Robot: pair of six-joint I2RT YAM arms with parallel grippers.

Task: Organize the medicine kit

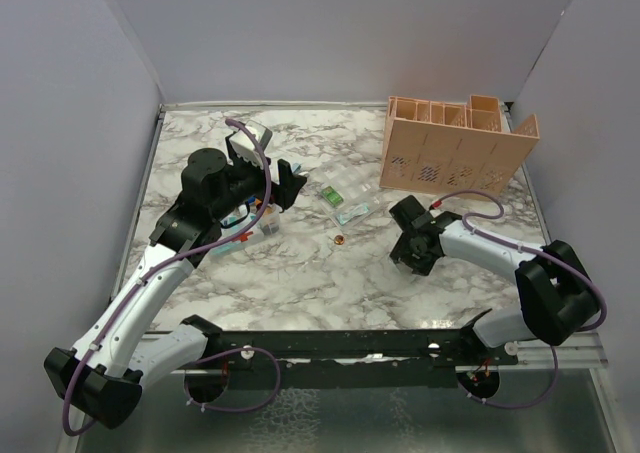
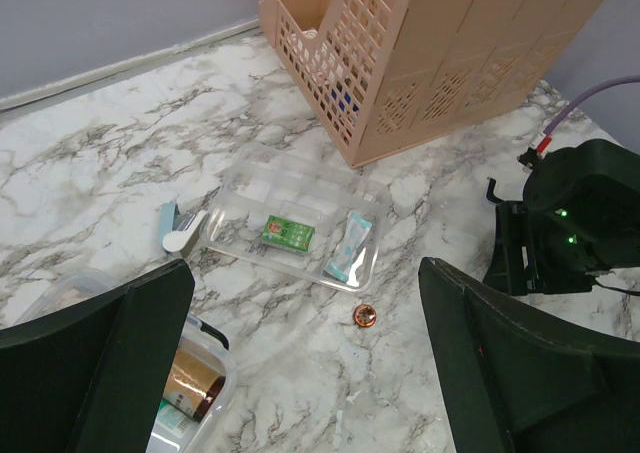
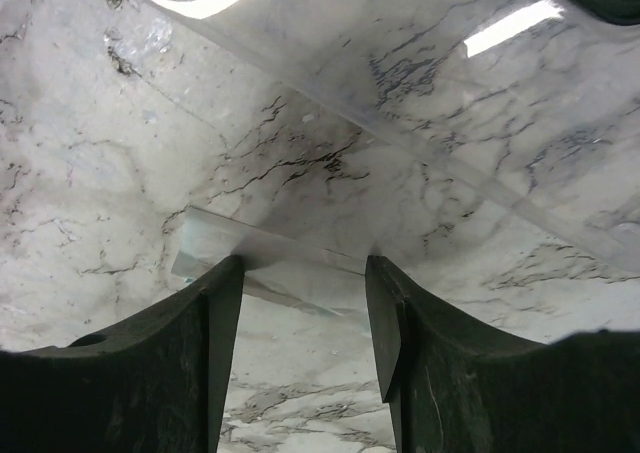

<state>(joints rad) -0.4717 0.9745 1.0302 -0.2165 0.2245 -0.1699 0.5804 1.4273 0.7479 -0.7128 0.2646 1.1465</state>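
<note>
A clear tray (image 2: 240, 188) holds a green box (image 2: 288, 233) and a pale blue sachet (image 2: 348, 248); it also shows in the top view (image 1: 350, 178). A clear box (image 2: 215, 398) at lower left holds a brown bottle (image 2: 190, 378). My left gripper (image 2: 305, 278) is wide open and empty, hovering above the bare marble between box and tray (image 1: 290, 185). My right gripper (image 1: 412, 245) points down at the table. Its open fingers straddle a flat translucent packet (image 3: 290, 258), which lies on the marble and runs past the left finger (image 3: 215, 323).
A peach slotted organizer (image 1: 455, 148) stands at the back right. A small copper cap (image 2: 363, 316) lies on the marble near the tray. A white and blue item (image 2: 180, 228) lies left of the tray. Grey walls enclose the table.
</note>
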